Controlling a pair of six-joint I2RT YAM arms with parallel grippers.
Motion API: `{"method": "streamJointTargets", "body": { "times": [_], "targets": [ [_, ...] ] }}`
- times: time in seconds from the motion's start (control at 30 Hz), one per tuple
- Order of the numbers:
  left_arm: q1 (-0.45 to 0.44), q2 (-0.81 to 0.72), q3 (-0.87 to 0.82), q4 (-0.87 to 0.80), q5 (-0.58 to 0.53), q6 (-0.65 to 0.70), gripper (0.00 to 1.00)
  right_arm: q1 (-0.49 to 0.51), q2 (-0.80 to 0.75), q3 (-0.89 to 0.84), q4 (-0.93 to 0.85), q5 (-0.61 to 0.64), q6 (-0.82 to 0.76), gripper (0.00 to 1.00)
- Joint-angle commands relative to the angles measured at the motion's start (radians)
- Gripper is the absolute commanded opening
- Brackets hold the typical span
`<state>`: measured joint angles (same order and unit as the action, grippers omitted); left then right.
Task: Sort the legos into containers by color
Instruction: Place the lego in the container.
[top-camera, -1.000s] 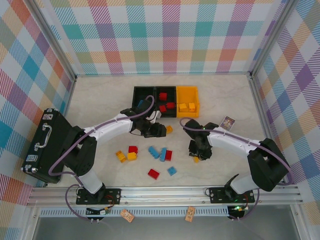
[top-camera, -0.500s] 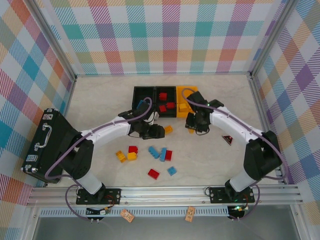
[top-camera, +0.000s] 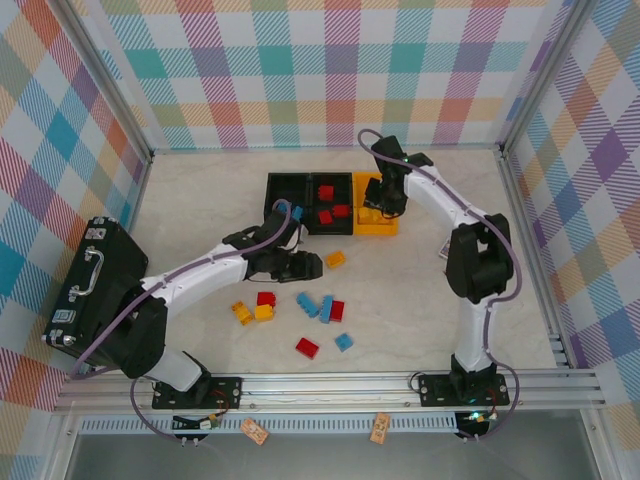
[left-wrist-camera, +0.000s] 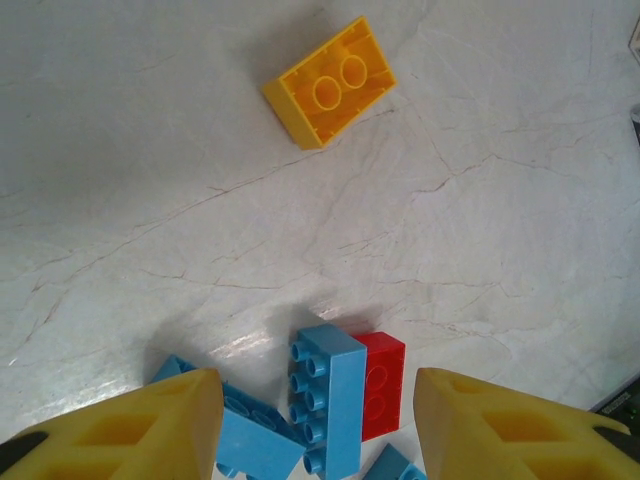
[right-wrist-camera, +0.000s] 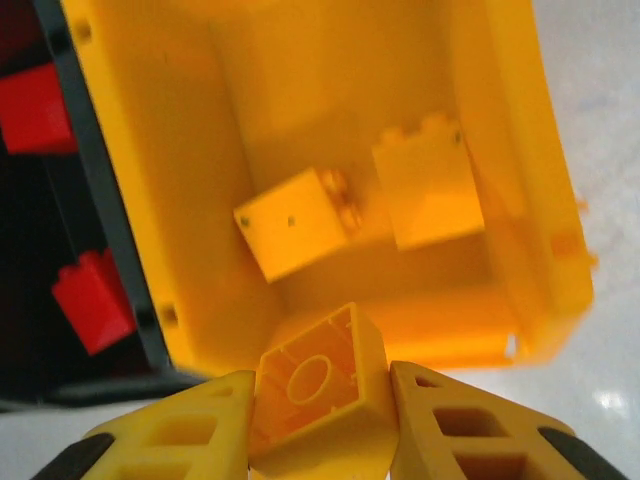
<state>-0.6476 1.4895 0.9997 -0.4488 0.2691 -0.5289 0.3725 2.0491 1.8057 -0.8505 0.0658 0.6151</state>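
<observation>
Here — two yellow legos in yellow bin.

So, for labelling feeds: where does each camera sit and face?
Top external: high behind the robot, looking down on the table; left arm and right arm show.
Left wrist: above loose bricks, facing down; open left gripper shows.
Right wrist: over the yellow bin, facing in; right gripper clamps a yellow brick.
Shared: top and left wrist see the orange brick.

A lab test cell: plaid walls, aluminium frame.
</observation>
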Motion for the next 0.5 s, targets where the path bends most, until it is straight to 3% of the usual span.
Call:
{"method": "streamJointTargets", "body": {
  "times": [0.0,0.27,0.47],
  "targets": [
    [-0.017,-0.039,-0.020,-0.008,-0.024,-0.021,0.53,-0.018,0.073,0.111,-0.059,-0.023,-0.025,0.32],
    [-0.020,-0.056,-0.019,-0.027,-0.046,-0.026,0.53,-0.040,0.269,0.376,-0.129,-0.033,-0.028,0.33],
    [-0.019,-0.066,-0.025,-0.043,-0.059,-0.029,0.53,-0.044,0.354,0.467,-0.146,-0.057,-0.025,0.35]
  ]
}}
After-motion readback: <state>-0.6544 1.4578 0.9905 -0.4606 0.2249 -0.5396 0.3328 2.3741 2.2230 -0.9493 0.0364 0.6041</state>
